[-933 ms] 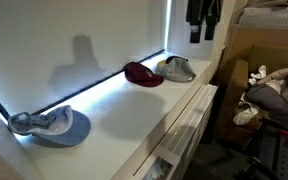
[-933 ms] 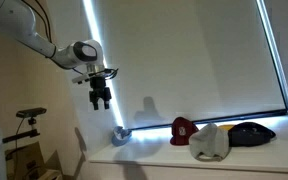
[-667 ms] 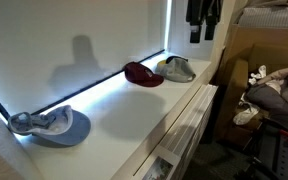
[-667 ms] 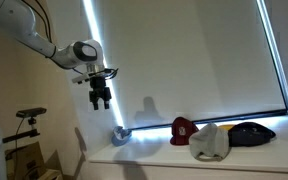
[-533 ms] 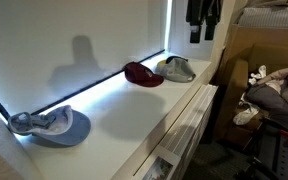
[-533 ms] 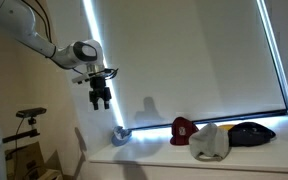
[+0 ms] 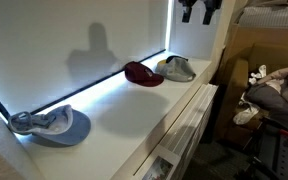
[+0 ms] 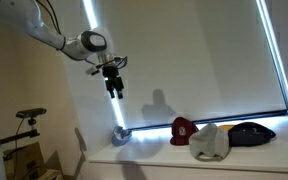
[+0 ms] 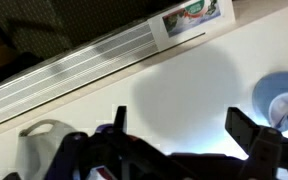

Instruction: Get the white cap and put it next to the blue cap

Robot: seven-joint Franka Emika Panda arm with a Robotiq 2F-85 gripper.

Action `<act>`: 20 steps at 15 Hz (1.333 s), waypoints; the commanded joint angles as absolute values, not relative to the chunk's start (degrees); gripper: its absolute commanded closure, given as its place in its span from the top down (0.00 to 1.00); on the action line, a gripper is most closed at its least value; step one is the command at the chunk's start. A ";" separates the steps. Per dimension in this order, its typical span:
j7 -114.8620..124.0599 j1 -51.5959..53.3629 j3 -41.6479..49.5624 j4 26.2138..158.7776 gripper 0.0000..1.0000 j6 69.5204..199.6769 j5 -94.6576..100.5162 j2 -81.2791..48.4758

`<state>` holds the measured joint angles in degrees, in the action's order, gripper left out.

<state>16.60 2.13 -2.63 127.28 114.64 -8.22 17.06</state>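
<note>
The white cap (image 7: pixel 174 68) lies on the white shelf (image 7: pixel 124 120), beside a red cap (image 7: pixel 142 73). It shows in both exterior views (image 8: pixel 211 141) and at the lower left of the wrist view (image 9: pixel 42 140). The blue cap (image 7: pixel 50 125) lies at the shelf's other end, small in an exterior view (image 8: pixel 121 135) and at the right edge of the wrist view (image 9: pixel 280 100). My gripper (image 8: pixel 114 90) hangs open and empty high above the shelf, at the top edge of an exterior view (image 7: pixel 197 12). Its fingers (image 9: pixel 182 125) frame bare shelf.
A dark cap (image 8: pixel 250 132) lies beyond the white cap. A lit window blind (image 8: pixel 194 60) runs behind the shelf. The shelf's front edge has ribbed panels (image 9: pixel 84 65). Boxes and clutter (image 7: pixel 269 90) stand on the floor beside it.
My gripper has risen and shifted along the shelf toward the caps. Its shadow on the blind moved with it. The caps have not moved.
</note>
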 commanded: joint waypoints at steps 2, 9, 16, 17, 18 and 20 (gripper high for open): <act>16.93 -5.75 5.16 122.07 1.00 113.22 -8.64 14.74; 13.87 -8.58 9.57 120.95 1.00 110.51 -7.34 10.41; 31.15 -4.26 -2.16 135.51 1.00 124.54 8.80 5.79; 35.11 -4.64 -2.76 135.79 1.00 128.65 13.47 2.74; 39.57 -5.11 -2.74 135.96 1.00 132.74 18.99 -0.25; 44.92 -6.47 1.38 131.00 1.00 137.94 29.39 -5.42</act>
<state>39.69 -3.85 -2.13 136.50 131.73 19.02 2.08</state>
